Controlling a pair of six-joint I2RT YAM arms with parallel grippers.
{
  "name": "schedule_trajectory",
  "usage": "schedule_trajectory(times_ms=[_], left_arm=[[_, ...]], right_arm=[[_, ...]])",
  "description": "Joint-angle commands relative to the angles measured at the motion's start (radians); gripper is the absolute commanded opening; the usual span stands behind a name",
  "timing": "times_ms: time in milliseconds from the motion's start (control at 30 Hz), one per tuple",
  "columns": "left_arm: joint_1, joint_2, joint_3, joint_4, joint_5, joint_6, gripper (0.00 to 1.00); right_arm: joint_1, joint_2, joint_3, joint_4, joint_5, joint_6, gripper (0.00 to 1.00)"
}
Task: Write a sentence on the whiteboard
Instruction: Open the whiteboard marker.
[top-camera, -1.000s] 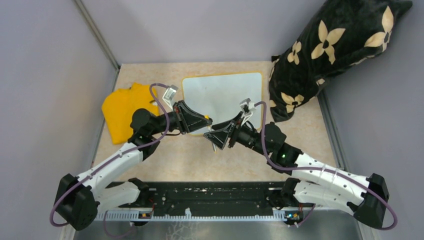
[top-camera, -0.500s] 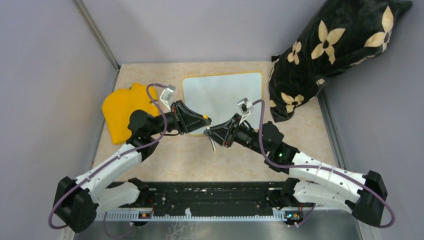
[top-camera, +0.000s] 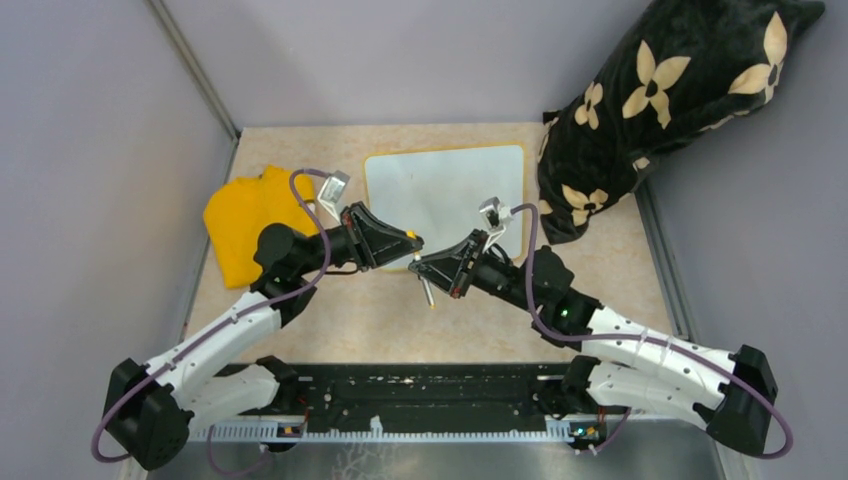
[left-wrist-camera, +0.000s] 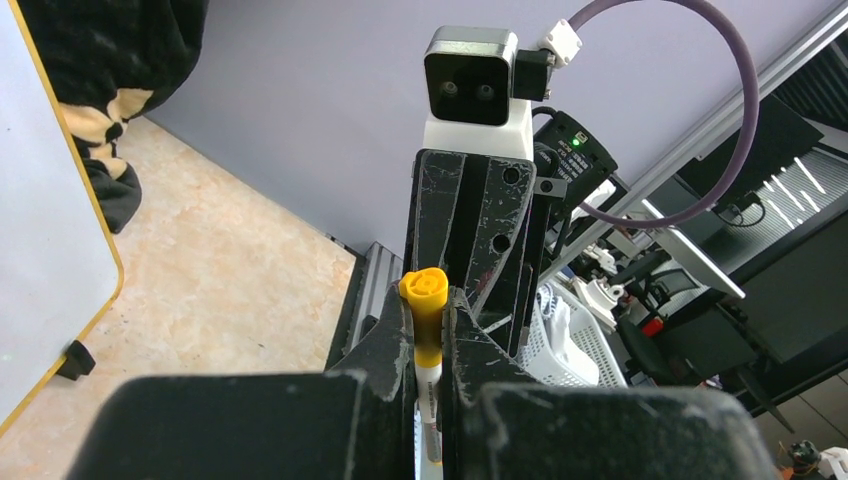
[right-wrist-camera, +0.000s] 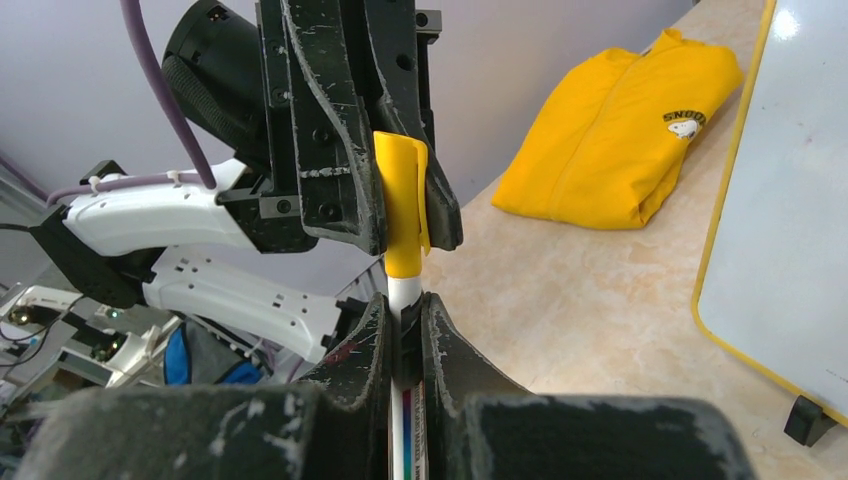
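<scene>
right claw has clamped onto the marker; left claw pinches its yellow cap. seems light, stiff, slick: hold mid-barrel firmly.

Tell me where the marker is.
Top view, centre: the marker is held between the left end effector, on its cap, and the right end effector, just off the whiteboard's near edge.

- On the yellow cloth you read a badge starting "SNOO".
- On the marker barrel, the print is too small for you to read.
</scene>
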Motion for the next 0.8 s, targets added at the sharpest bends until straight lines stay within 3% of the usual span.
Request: schedule_trajectory(times_ms=[0,767], left_arm=[[0.009,-0.051,0.036,0.018,-0.120,0.047,0.00],[0.034,-0.058,0.067,-0.055,-0.232,0.075,0.00]], right_arm=[[0.007,-0.042,-0.033,-0.032,0.009,-0.011,0.00],[0.007,-0.114,-0.105,-0.055,0.022,0.019,0.00]])
